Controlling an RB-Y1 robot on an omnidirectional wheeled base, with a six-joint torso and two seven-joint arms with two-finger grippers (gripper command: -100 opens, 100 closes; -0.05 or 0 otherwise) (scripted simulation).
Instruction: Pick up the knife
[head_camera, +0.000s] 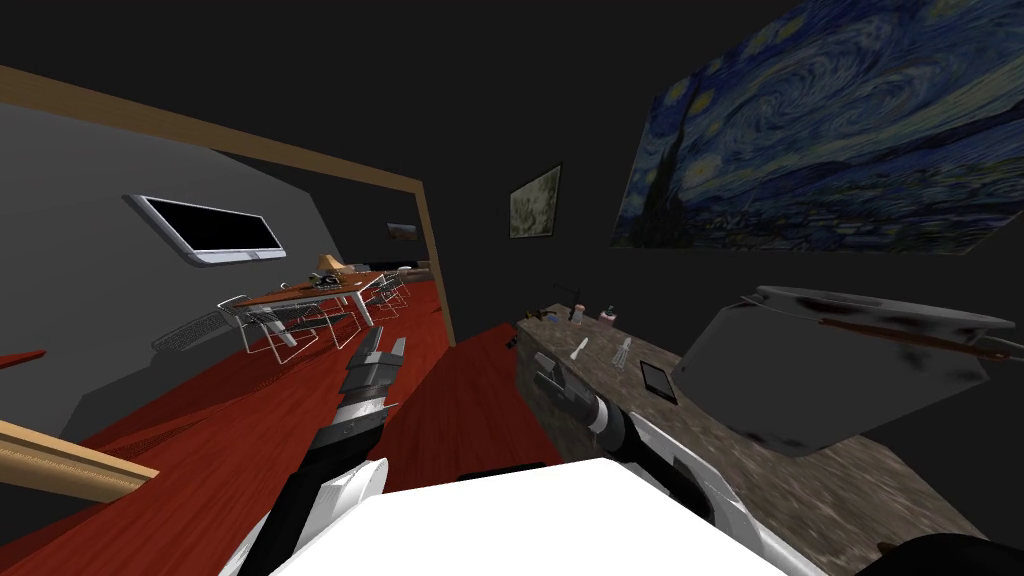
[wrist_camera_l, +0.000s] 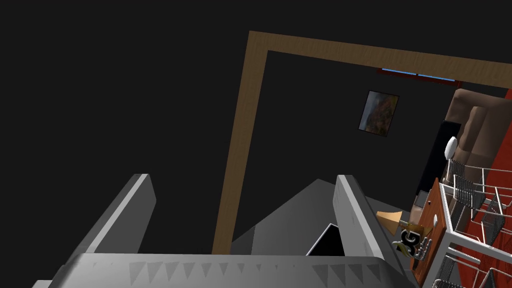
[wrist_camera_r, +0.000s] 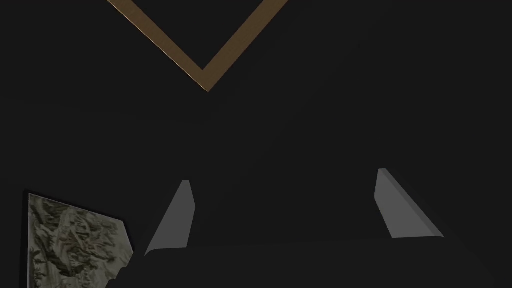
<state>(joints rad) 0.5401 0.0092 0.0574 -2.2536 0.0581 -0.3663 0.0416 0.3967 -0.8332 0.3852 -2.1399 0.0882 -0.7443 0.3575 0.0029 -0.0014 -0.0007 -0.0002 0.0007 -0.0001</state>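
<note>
On the speckled stone counter (head_camera: 800, 480) to my right lie two small pale utensils. The slimmer one (head_camera: 579, 348), which looks like the knife, is closer to the counter's edge, and a wider slotted one (head_camera: 622, 352) lies beside it. My right gripper (head_camera: 546, 372) hovers at the counter's near edge, short of the knife, and its fingers (wrist_camera_r: 175, 220) stand open on nothing. My left gripper (head_camera: 386, 346) is held out over the red floor, away from the counter. Its fingers (wrist_camera_l: 350, 200) are also open and empty.
A large grey pan (head_camera: 830, 375) with a dark handle sits on the counter close to me. A small black square (head_camera: 658, 380) and little bottles (head_camera: 607, 316) lie farther along. A table with wire chairs (head_camera: 300, 310) stands across the red floor (head_camera: 440, 400).
</note>
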